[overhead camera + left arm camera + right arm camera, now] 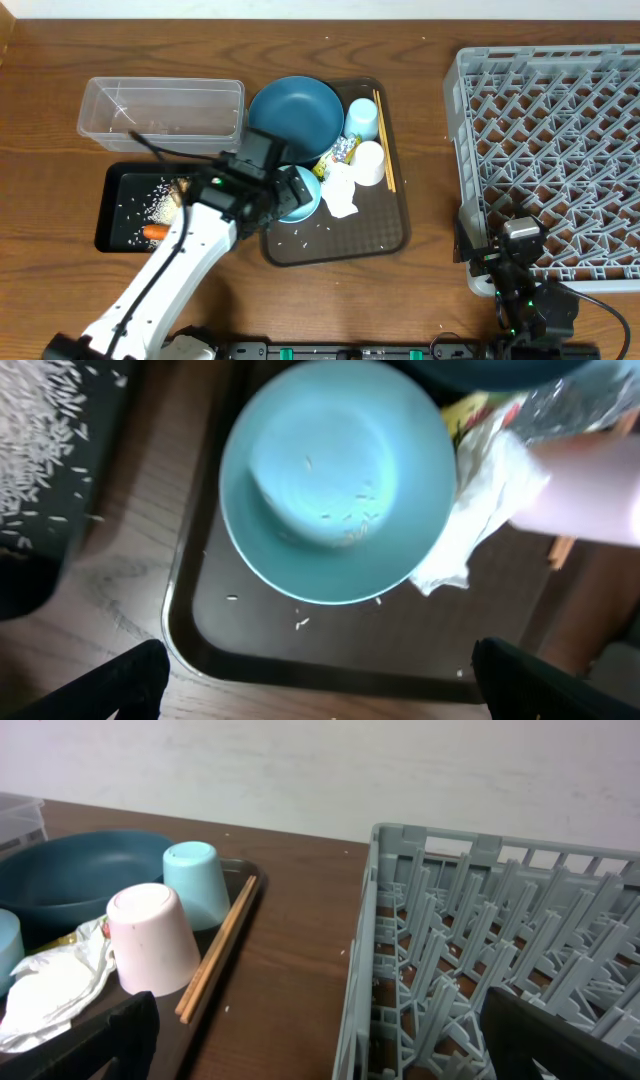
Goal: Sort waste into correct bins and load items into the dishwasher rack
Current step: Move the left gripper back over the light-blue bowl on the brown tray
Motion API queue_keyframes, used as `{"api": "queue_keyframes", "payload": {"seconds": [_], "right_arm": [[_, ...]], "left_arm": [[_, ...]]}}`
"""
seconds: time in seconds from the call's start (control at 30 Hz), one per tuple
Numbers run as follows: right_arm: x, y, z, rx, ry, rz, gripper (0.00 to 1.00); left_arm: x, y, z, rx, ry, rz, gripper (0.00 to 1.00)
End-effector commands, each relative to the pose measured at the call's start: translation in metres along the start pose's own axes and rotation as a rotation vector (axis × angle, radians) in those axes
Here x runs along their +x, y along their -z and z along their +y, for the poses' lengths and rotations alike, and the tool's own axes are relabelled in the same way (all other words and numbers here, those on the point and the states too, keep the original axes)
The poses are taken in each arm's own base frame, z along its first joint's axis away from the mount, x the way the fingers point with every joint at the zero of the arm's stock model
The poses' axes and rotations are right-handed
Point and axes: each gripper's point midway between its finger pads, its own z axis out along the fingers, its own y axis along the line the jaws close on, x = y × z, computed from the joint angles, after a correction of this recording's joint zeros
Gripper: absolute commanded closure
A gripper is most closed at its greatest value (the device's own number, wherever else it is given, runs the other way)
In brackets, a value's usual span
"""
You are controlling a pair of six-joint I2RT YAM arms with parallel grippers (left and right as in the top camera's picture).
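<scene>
Your left fingers (110, 685) stand spread wide and hold nothing. The small pale blue bowl (335, 480) sits free just below them, mouth up, on the dark brown serving tray (370, 235). The right fingers (80, 1040) are wide apart and empty too, waiting by the near corner of the large light grey plastic dishwasher rack (462, 150).

Watch the bowl first. A few white rice grains (345, 520) lie inside it, so if you carry it to the rack as it is, they would likely go along and scatter. More grains lie loose on the brown tray beside it. The crumpled white napkin (480, 510) touches the bowl's rim on one side. A pinch there could take paper with the rim and drag it out, or slip off. The large dark blue bowl (297, 115) lies just beside the far rim, so a tilted lift may knock it.

Round about, the white cup (150, 945) and the light blue cup (197, 880) sit close together against the wooden chopsticks (220, 955) — all between the bowl and the rack. The silver and yellow-green wrapper (342, 150) is wedged among them. On the other side, the shallow black rectangular tray (110, 225) holds rice and the orange carrot (155, 232). The clear plastic rectangular tub (160, 115) stands just behind it on the wooden counter (430, 120).
</scene>
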Motion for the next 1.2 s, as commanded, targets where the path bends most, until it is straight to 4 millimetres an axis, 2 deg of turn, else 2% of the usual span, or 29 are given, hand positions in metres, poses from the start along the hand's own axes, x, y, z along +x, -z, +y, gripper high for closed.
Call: {"api": "queue_keyframes", "payload": {"seconds": [0.0, 0.27, 0.5, 0.73, 1.17], "right_arm": [[0.001, 0.000, 0.000, -0.001, 0.012, 0.001, 0.01], [0.001, 0.000, 0.000, 0.000, 0.012, 0.001, 0.01], [0.001, 0.000, 0.000, -0.001, 0.012, 0.001, 0.01], [0.001, 0.000, 0.000, 0.000, 0.012, 0.001, 0.01], [0.001, 0.000, 0.000, -0.001, 0.012, 0.001, 0.01]], "left_arm": [[0.005, -0.011, 0.001, -0.047, -0.039, 0.013, 0.02], [0.029, -0.035, -0.008, -0.090, -0.114, 0.087, 0.02], [0.045, -0.039, -0.038, -0.022, -0.273, 0.058, 0.02], [0.043, -0.038, -0.041, -0.061, -0.331, -0.031, 0.02], [0.037, -0.038, -0.044, -0.060, -0.330, -0.067, 0.02]]}}
